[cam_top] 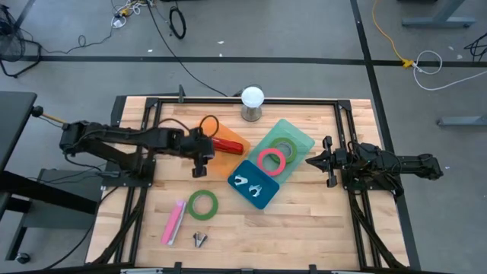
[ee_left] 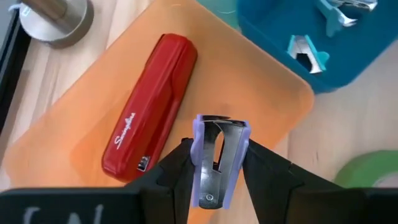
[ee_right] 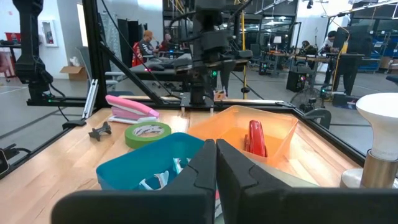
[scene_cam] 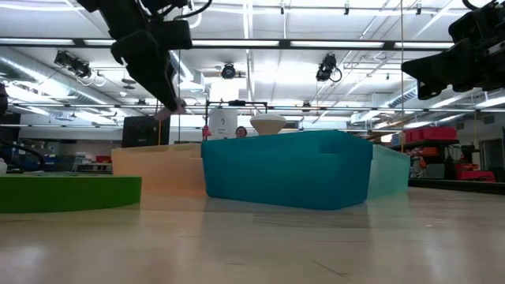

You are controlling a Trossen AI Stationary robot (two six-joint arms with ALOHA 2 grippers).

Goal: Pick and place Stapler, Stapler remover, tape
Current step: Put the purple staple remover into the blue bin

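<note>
— Left gripper (ee_left: pixel 214 171)?
— Clamped on a lilac remover (ee_left: pixel 217 158) with steel claws, hovering over the orange tray (ee_left: pixel 261 87). Arm stretched in from the left edge.
— In that tray?
— Glossy red stapler (ee_left: pixel 149 112), lying flat on translucent plastic.
— Elsewhere?
— Blue bin (cam_top: pixel 254 183) holding two pale removers; mint tray (cam_top: pixel 301 140) with a pink tape (cam_top: pixel 271 160) and a green ring. Out on the bare wood: green tape (cam_top: pixel 203 204), pink stapler (cam_top: pixel 174 221), dark remover (cam_top: pixel 199 240).
— Right gripper (ee_right: pixel 216 163)?
— Fingers pressed together, empty, raised at the table's right side, pointing toward the trays.
</note>
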